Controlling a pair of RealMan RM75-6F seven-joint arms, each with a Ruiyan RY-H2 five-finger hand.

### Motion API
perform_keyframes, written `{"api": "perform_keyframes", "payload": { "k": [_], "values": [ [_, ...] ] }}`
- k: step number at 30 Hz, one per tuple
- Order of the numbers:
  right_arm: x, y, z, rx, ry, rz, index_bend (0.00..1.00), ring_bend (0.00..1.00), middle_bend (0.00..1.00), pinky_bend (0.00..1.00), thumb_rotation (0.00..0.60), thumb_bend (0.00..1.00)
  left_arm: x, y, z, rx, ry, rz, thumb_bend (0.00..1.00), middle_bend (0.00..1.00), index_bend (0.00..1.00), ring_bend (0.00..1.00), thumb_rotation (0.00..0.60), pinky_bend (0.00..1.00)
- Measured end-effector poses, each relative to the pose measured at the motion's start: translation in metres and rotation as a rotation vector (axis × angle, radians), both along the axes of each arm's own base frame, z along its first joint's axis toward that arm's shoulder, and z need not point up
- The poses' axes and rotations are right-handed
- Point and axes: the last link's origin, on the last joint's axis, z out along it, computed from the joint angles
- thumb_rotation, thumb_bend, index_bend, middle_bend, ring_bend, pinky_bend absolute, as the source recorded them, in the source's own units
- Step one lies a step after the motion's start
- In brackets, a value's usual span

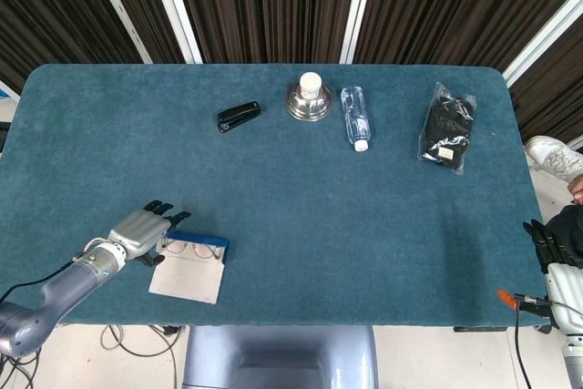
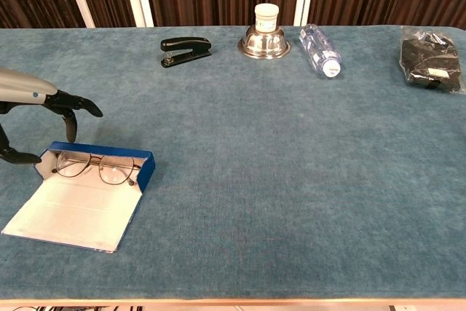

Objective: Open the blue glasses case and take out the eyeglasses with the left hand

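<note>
Eyeglasses [image 2: 97, 168] lie inside the opened blue glasses case [image 2: 80, 196]. Left hand [image 1: 139, 230] touches the case's left end, fingers spread, turning it. Right hand [image 1: 547, 245] looks empty.

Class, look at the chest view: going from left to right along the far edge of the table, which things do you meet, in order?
Black stapler → metal bowl with a white jar on it → clear water bottle → black bag.

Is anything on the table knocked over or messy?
The water bottle lies on its side near the far edge, beside the metal bowl, which sits upside down with a small white jar on top. Nothing looks spilled. The blue glasses case just lies open, with the eyeglasses inside.
</note>
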Motion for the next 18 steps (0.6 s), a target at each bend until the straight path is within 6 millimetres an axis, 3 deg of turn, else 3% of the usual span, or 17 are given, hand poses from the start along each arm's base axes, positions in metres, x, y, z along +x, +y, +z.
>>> {"api": "perform_keyframes", "payload": {
  "k": [18],
  "values": [
    [0.0001, 0.0002, 0.0001, 0.000, -0.001, 0.002, 0.00, 0.00, 0.00, 0.20, 0.600, 0.20, -0.0020, -0.0039, 0.0078, 0.017, -0.017, 0.008, 0.31, 0.33, 0.00, 0.00, 0.600, 0.02]
  ]
}}
